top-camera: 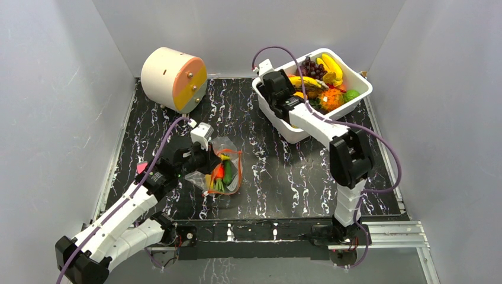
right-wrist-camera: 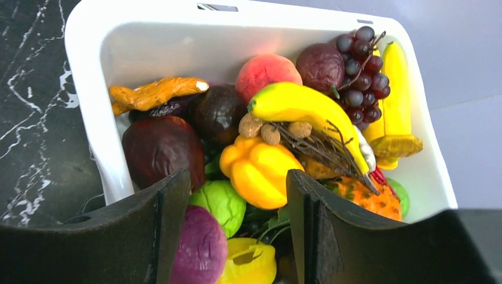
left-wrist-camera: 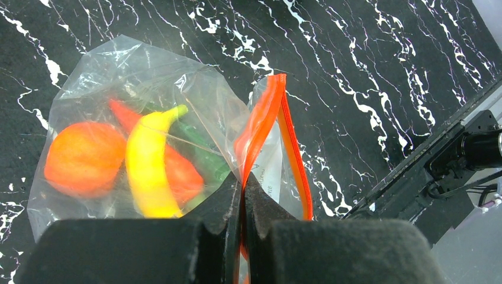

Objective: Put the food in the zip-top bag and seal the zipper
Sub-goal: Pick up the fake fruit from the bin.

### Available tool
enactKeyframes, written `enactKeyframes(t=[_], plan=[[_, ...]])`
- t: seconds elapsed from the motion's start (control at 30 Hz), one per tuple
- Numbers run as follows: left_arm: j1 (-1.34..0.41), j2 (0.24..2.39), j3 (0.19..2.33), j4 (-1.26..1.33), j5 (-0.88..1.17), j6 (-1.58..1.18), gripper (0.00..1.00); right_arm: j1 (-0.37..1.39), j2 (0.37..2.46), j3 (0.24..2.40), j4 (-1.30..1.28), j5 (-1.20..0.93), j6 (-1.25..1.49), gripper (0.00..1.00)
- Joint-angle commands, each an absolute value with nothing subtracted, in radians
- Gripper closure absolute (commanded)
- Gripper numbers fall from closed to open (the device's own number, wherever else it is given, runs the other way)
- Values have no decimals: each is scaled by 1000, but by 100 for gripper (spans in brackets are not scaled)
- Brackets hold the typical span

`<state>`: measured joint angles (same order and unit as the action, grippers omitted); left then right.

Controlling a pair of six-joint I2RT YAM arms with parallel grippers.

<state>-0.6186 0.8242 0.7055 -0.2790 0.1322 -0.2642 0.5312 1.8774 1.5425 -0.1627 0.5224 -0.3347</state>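
Left hand (left-wrist-camera: 243, 198) fills the bottom of its wrist view: jaws shut, pinching the zipper (left-wrist-camera: 264, 115) of the zip-top bag (left-wrist-camera: 148, 77). Beyond the pinch the two orange-red strips split apart, so the mouth is not sealed. Bag lies on the black marbled desk (top-camera: 278, 171), front-left of centre, just ahead of the left arm. Inside it: yellow banana (left-wrist-camera: 148, 168), round orange fruit (left-wrist-camera: 80, 157), red-orange carrot (left-wrist-camera: 180, 174), dark green piece (left-wrist-camera: 201, 151). All bunched toward the closed end, away from the rim.

Right hand (right-wrist-camera: 237, 183) is open, fingers spread, gripping nothing. It hangs over the near-left end of the white tub (right-wrist-camera: 177, 41) at the desk's back right, pointing down into the pile. Between its fingers in the wrist view: yellow pepper (right-wrist-camera: 257, 168) and a light green piece (right-wrist-camera: 222, 201); touching or apart, can't tell. Rest of tub: second banana (right-wrist-camera: 296, 103), peach (right-wrist-camera: 263, 71), purple grapes (right-wrist-camera: 361, 65), dark maroon fruit (right-wrist-camera: 160, 148), purple piece (right-wrist-camera: 198, 248), more underneath.

Cream drum (top-camera: 174, 80) with a pink-and-yellow face sits back left, well apart from bag and tub.
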Motion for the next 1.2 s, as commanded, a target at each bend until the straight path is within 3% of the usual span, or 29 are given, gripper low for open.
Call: enactKeyframes(t=[0.0, 0.27, 1.17], plan=[[-623, 816, 729, -276, 150, -253, 100, 534, 1944, 1659, -119, 571, -441, 40], [-623, 817, 732, -279, 150, -256, 100, 532, 2087, 1806, -148, 671, -579, 39], [-623, 813, 730, -274, 161, -258, 100, 528, 2274, 1921, -13, 798, -829, 44]])
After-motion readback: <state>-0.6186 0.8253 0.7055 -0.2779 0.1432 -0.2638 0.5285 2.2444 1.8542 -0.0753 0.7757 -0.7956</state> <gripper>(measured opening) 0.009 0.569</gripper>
